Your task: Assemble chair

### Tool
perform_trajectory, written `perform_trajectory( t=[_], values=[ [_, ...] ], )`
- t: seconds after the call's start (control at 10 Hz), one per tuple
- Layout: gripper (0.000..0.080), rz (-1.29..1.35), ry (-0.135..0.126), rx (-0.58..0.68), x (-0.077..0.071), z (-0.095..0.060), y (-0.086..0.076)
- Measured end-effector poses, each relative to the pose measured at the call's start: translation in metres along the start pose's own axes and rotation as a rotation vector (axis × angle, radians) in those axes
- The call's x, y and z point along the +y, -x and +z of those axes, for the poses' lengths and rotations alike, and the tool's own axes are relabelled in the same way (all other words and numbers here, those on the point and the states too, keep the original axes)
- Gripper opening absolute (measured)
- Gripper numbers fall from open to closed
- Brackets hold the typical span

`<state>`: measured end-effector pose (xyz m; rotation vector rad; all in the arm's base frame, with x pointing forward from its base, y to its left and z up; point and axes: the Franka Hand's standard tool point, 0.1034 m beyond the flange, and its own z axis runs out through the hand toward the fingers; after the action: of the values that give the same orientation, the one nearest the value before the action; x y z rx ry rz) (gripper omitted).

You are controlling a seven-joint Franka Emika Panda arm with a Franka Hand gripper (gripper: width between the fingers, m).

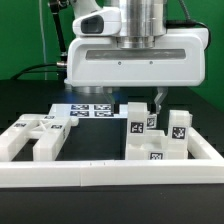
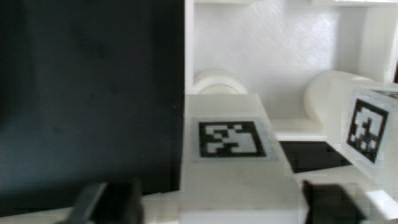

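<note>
Your gripper (image 2: 222,192) is down among the cluster of chair pieces (image 1: 157,140), which stands on the exterior view's right half of the table (image 1: 95,148). The cluster is hemmed in. The border rail (image 1: 110,176) runs just in front of its low near piece, and the rail's right-hand run passes close beside the outermost upright. Your open room is on the exterior view's left, where a strip of bare dark table separates the cluster from the forked chair piece (image 1: 35,135) lying near the left rail. The marker board (image 1: 92,110) lies flat on the far side, behind both groups.

In the wrist view the fingers (image 2: 107,203) stand apart, one on each side of a tagged block (image 2: 226,120). You can see a sliver of space beside one finger. The other finger looks close against the block, so I cannot tell whether the pads are actually pressing on it.

The block's long axis runs straight away from the fingers, and its tag faces the wrist camera. A second tagged piece (image 2: 368,130) stands just beside it, with only a narrow dark slot between the two. Two rounded white shapes lie beyond the block's far end.
</note>
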<state>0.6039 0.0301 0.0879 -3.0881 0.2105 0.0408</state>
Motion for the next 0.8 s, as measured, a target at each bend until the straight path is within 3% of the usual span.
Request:
perform_trajectory(
  t=[0.1,0.4,0.8],
  values=[
    [0.029,0.0,0.0,0.0,0.0,0.0,-0.0001],
    [0.0291,0.027,0.0,0.002,0.0001,-0.0002,-0.0003],
    [0.0291,0.437,-0.005,0.035,-0.0049,0.0002,0.0005]
  ],
)
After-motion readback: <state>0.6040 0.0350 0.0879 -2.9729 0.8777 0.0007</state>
